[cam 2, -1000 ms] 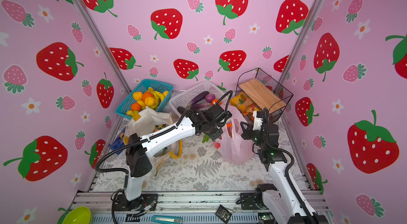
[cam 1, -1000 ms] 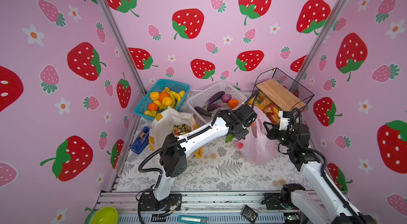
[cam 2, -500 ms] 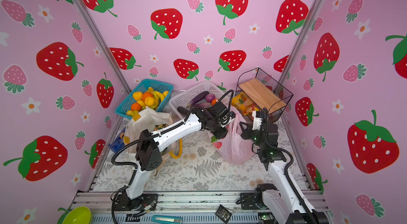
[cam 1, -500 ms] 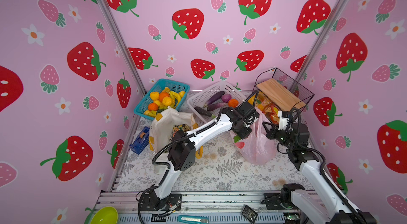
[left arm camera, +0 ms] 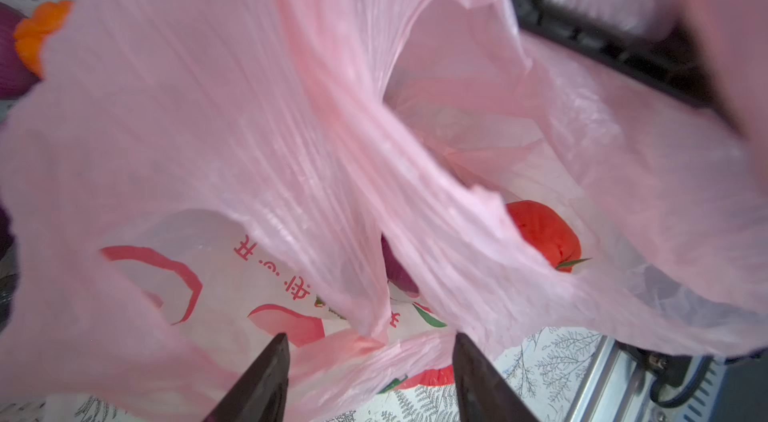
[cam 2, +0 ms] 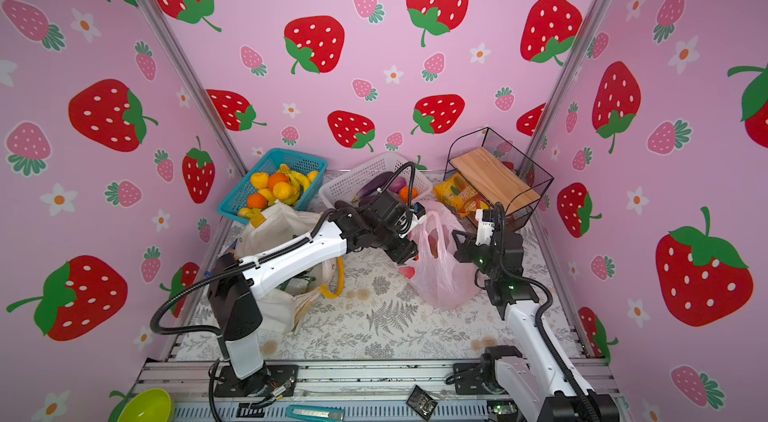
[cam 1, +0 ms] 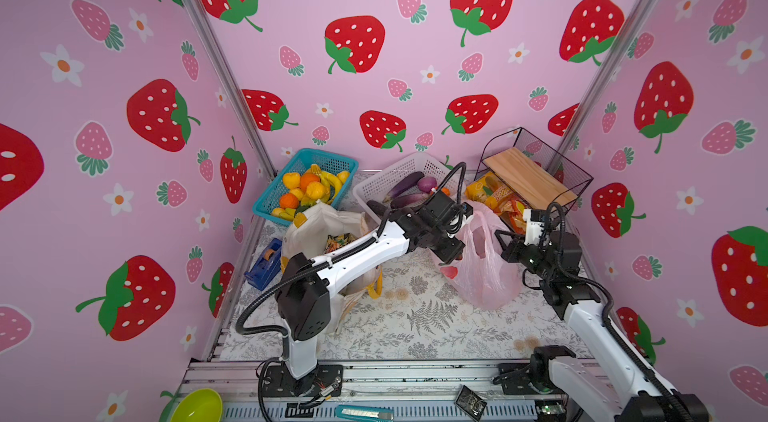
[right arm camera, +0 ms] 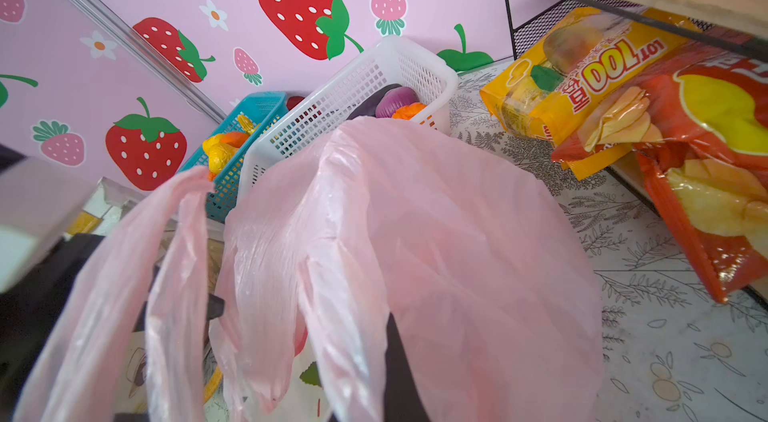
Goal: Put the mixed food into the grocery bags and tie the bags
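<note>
The pink plastic bag [cam 1: 482, 270] [cam 2: 440, 274] stands at the middle right of the mat with its mouth up. My left gripper [cam 1: 451, 254] [cam 2: 405, 254] is at the bag's left rim. In the left wrist view its jaws [left arm camera: 368, 339] stand open with loose pink film lying between them. A red tomato [left arm camera: 540, 233] and something purple [left arm camera: 395, 270] lie inside the bag. My right gripper [cam 1: 500, 243] [cam 2: 457, 243] is shut on the bag's right rim, and film drapes over its finger [right arm camera: 401, 374]. The white tote [cam 1: 320, 224] with yellow handles stands at the left and holds snack packets [cam 1: 338, 239].
A white basket [cam 1: 395, 179] at the back holds aubergines, a purple onion [cam 1: 427, 183] and an orange piece. A blue basket [cam 1: 320, 158] holds yellow and orange fruit. A black wire rack [cam 1: 528, 179] shelters snack packets [right arm camera: 582, 75]. A blue tape dispenser [cam 1: 264, 264] lies by the tote.
My left gripper is still at the pink bag's mouth and its jaws have opened. A green-tipped item seen under it a second ago no longer shows there. The right gripper has kept its hold.
</note>
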`<act>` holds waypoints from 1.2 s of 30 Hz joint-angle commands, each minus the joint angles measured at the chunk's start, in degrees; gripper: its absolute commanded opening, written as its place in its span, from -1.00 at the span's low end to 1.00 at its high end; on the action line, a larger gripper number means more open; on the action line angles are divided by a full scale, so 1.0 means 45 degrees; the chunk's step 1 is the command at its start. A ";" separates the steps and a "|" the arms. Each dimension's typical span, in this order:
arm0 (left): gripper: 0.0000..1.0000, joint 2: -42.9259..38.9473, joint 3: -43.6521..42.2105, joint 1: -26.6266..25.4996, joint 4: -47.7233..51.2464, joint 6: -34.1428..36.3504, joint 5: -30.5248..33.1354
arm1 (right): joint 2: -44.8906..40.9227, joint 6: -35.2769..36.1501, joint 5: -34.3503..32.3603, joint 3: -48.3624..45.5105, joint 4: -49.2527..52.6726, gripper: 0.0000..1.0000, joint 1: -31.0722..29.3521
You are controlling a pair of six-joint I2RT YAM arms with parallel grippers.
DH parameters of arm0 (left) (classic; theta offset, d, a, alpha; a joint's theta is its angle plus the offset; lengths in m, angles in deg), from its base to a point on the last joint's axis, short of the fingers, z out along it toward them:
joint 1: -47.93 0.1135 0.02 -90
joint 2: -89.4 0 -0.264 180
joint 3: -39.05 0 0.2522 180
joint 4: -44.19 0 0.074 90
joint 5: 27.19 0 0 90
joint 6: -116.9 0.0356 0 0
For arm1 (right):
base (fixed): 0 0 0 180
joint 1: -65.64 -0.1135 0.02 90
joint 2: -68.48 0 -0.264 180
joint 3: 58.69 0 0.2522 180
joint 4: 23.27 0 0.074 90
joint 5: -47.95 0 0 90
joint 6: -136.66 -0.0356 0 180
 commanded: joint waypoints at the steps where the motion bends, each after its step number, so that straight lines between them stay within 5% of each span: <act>1: 0.27 -0.1392 -0.1581 0.0232 -0.1775 -0.0957 -0.0047 | 0.0000 0.0252 -0.0226 -0.0153 -0.0257 -1.00 -0.0052; 9: 0.34 -0.3634 -0.5649 0.0660 -0.4300 -0.4566 0.2075 | 0.0475 0.0177 -0.0188 -0.0253 -0.0460 -1.00 -0.0058; 18: 0.31 -0.1794 -0.5256 0.1371 -0.5998 -0.6201 -0.0766 | 0.0368 0.0062 -0.0021 -0.0300 -0.0465 -1.00 -0.0057; 23: -0.05 -0.0798 -0.4615 0.1426 -0.6146 -0.6430 -0.1764 | 0.0176 0.0075 -0.0128 -0.0201 -0.0241 -1.00 -0.0058; 29: -0.78 -0.1889 -0.5583 0.1269 -0.7516 -0.6185 -0.3646 | 0.0557 -0.0077 0.0063 0.0769 -0.0377 -1.00 -0.0080; 36: -0.96 -0.4266 -0.6869 0.0224 -0.8520 -0.5384 -0.5645 | 0.1941 0.0286 -0.0097 0.3197 0.0093 -1.00 -0.0749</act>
